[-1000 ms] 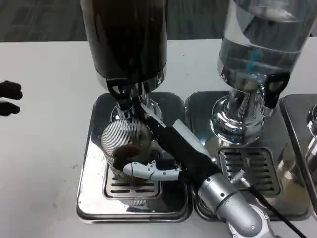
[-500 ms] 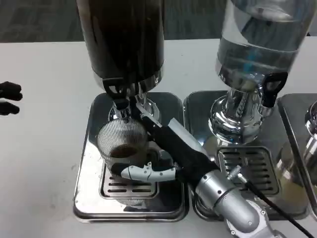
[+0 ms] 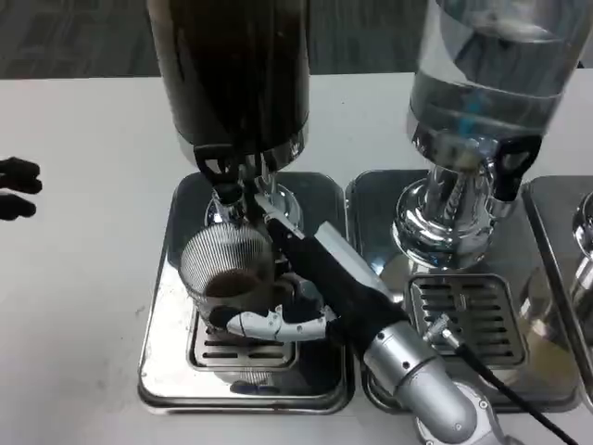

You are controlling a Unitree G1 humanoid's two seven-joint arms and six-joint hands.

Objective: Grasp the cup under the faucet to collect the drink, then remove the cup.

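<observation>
1. The cup (image 3: 229,272), ribbed and clear with dark drink in its bottom, stands on the drip tray (image 3: 167,352) directly under the black faucet (image 3: 222,181) of the dark dispenser (image 3: 232,74).
2. The right hand (image 3: 296,287) is closing on the cup from its right side, fingers not yet tight around the wall.
3. The left hand (image 3: 17,187) shows only as dark fingertips at the table's left edge; its fingers are apart.
4. A clear water dispenser (image 3: 482,83) stands to the right.

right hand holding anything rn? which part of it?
Not yet: the right hand is closing on the ribbed clear cup around its lower side wall, under the dark dispenser's faucet. The left hand holds nothing.
</observation>
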